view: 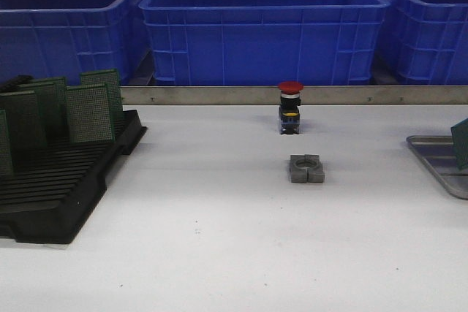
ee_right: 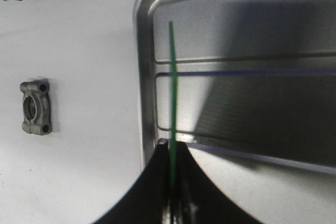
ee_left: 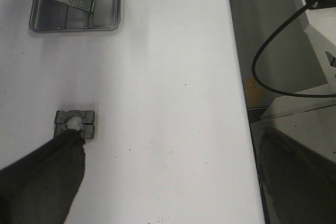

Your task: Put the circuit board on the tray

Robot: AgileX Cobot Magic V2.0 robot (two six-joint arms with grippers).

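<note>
Holding a green circuit board (ee_right: 171,87) by its edge, the right hand (ee_right: 171,153) is closed tight on it, right over the silver tray (ee_right: 144,51). In the front view the tray sits at the right edge of the frame on the white surface (view: 219,239). The board looks lifted, not yet lying flat, so I think the carrying is nearly done and letting go is left. The left hand (ee_left: 73,136) shows only as a dark shape; I cannot tell if it is open.
</note>
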